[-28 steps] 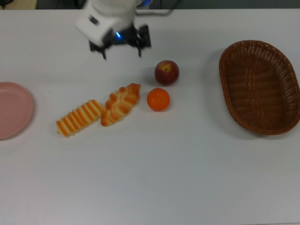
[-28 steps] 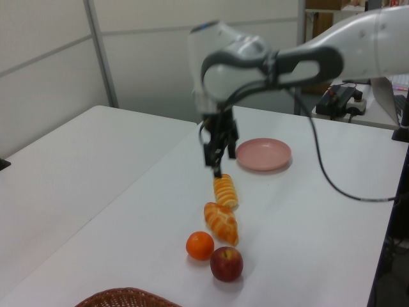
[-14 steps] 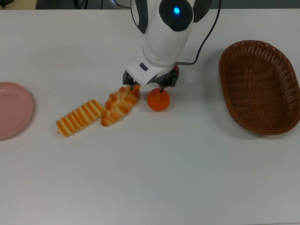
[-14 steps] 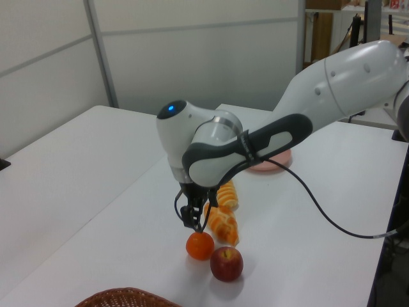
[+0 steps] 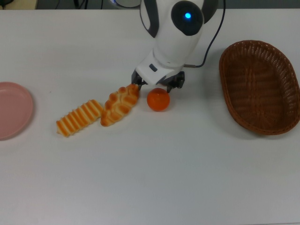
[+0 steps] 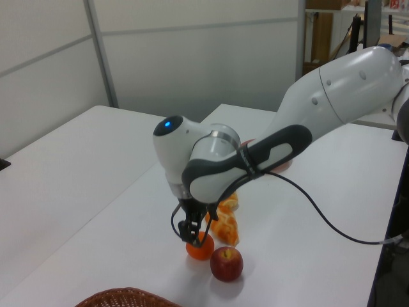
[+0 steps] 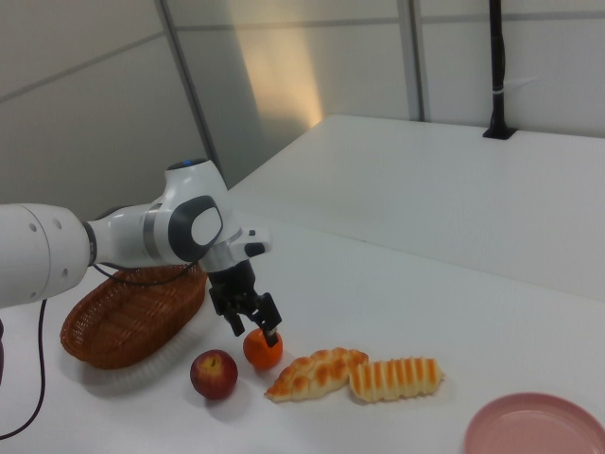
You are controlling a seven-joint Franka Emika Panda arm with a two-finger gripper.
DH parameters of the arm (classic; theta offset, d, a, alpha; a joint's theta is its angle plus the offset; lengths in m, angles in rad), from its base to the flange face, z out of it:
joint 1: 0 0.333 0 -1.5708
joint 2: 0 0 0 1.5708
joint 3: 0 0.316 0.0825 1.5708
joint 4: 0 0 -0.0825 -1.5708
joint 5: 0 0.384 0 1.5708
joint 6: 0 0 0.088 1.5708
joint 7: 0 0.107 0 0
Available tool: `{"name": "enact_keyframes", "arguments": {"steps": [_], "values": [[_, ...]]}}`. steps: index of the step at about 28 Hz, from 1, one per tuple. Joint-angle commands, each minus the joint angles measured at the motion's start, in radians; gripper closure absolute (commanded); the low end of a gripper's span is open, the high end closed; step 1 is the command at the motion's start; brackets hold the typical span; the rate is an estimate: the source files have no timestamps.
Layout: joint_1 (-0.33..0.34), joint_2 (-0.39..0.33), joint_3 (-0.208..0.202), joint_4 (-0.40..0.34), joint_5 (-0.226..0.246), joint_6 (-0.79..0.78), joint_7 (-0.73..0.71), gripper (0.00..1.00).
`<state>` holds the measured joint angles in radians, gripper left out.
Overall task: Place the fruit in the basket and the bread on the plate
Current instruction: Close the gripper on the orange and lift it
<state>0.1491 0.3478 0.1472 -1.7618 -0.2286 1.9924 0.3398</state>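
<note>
Top view: arm reaches in from the top edge, wrist body sits over the fruit area and hides the apple from this camera. hand [image 5: 159,87] is down at the orange [image 5: 158,100], dark fingers showing at either side of the wrist housing just above the fruit.

Left view: hand [image 6: 194,234] is at the top of the orange [image 6: 200,247], fingers straddling it with a visible gap, so fully open. Fingertips look to be at or touching the orange's upper surface; can't tell if they actually grip it. Orange sits on the table [image 6: 96,211], not lifted.

Right view: same read, hand [image 7: 255,326] right on top of the orange [image 7: 262,349], jaws apart around its crown.

Apple [image 7: 214,374] is on the table just beside the orange, toward the right view's left, not touching the hand. Braided loaf [image 5: 120,104] lies just beside the orange on the top view's left, its upper end close to one finger. Ridged loaf [image 5: 80,117] lies end to end with the braided one, further to the top view's left, touching or nearly so.

Basket [image 5: 276,117] is at the top view's right edge, well apart from the fruit, nothing in it. Pink plate [image 5: 23,101] is at the top view's left edge, partly cut off, nothing on it.
</note>
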Motion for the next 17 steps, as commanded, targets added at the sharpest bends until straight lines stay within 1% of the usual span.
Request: {"name": "enact_keyframes", "arguments": {"steps": [1,5,8,9,14,17], "values": [[0.029,-0.019,-0.008,-0.05,-0.034,0.039,0.041,0.0],[0.027,0.01,-0.009,-0.039,-0.035,0.043,0.045,0.0],[0.026,0.028,-0.014,-0.036,-0.037,0.086,0.054,0.0],[0.026,0.037,-0.015,-0.036,-0.044,0.112,0.067,0.0],[0.024,0.071,-0.015,-0.033,-0.109,0.121,0.114,0.0],[0.026,0.082,-0.015,-0.033,-0.112,0.128,0.119,0.0]]}}
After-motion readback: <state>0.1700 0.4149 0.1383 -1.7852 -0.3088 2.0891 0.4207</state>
